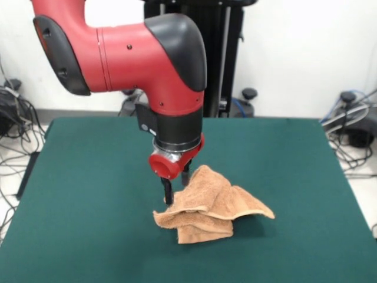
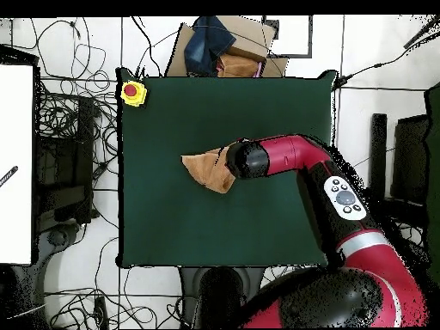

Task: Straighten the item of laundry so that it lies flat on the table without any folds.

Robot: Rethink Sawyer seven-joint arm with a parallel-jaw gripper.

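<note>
The item of laundry (image 1: 212, 205) is a peach-orange towel, crumpled into a heap of folds near the middle of the green table (image 1: 88, 177). One part of it rises in a peak and a corner sticks out to the right. My gripper (image 1: 177, 191) comes straight down at the heap's left edge; its two black fingers stand apart, open, one fingertip (image 1: 168, 200) touching the towel's left rim. In the overhead view the towel (image 2: 204, 168) pokes out left of the arm's wrist (image 2: 246, 160), which hides the gripper there.
A yellow box with a red button (image 2: 132, 92) sits on the table's (image 2: 172, 223) corner. A cardboard box with dark cloth (image 2: 222, 47) lies beyond the table's top edge. Cables cover the floor on both sides.
</note>
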